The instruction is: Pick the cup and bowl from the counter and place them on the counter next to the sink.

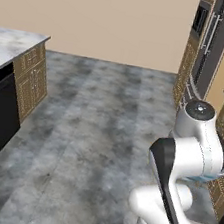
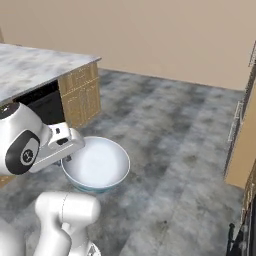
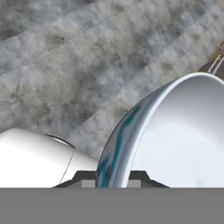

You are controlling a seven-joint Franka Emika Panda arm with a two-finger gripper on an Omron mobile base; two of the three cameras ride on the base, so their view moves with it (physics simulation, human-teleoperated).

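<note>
Gripper (image 3: 114, 178) clamps rim of round, glossy white bowl (image 2: 100, 165), teal-streaked outside; fingertips mostly hidden.

Simulated kitchen. Plain beige wall (image 1: 122, 19) across the back. Grey mottled tile floor (image 1: 91, 131), wide and open in the middle. Marble-topped counter (image 2: 30, 70) at left over light wooden cabinets (image 1: 31, 80), with a black appliance front (image 1: 0, 113) set beside them. Tall wooden cabinet column (image 1: 192, 59) at right, dark panel and long metal handles (image 1: 212, 32) on it. More wooden cabinets (image 2: 240, 150) along the right edge. Even lighting, soft shadows.
</note>
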